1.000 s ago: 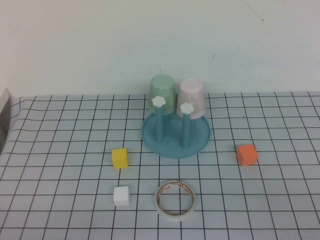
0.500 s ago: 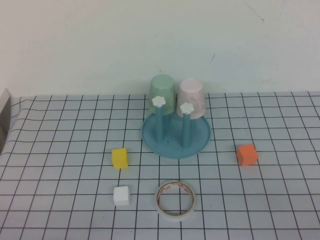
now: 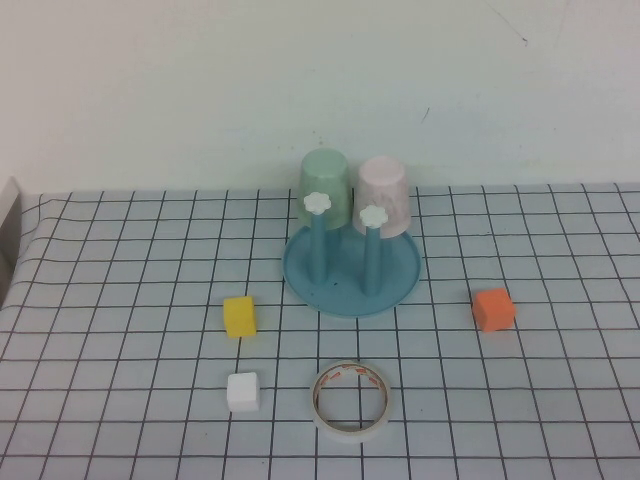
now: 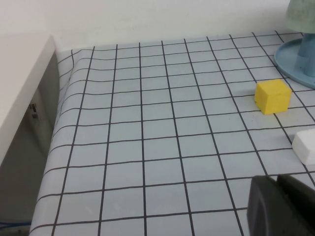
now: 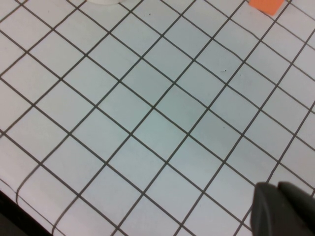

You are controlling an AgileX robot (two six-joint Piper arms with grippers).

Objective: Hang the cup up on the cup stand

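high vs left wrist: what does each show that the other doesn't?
Only high: pink cup upside down on the stand's peg, orange cube, tape roll. Neither end effector appears there.
Only left wrist: left end effector, shut, low over the table's near left part, and the table's left edge.
Both: yellow cube, white cube, green cup, stand.
Right end effector, shut, appears only in its own wrist view.

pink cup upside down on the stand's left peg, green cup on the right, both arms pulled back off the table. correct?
One slip: the sides are swapped. In the high view the pink cup sits inverted on the cup stand to the right, the green cup on the left. Both arms are back: left gripper and right gripper show only in their wrist views, jaws shut.
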